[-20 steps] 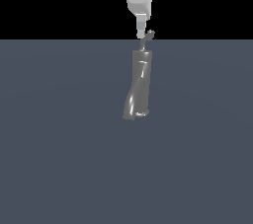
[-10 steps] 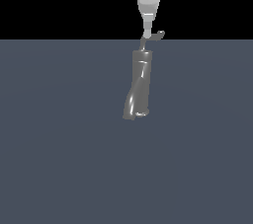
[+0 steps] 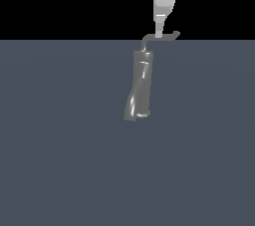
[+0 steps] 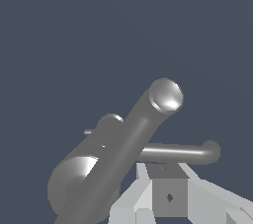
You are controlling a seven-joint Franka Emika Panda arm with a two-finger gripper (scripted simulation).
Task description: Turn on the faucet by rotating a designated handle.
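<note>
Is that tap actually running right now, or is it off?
Cannot tell for sure; no water shows at the faucet spout. The gripper sits at the thin handle, which lies roughly level above the body.

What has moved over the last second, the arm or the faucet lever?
Both. The white claw has shifted toward the exterior view's right, and the thin grey metal handle has swung with it, now reaching out to that side. The grey glossy metal faucet body and spout stayed put.
</note>
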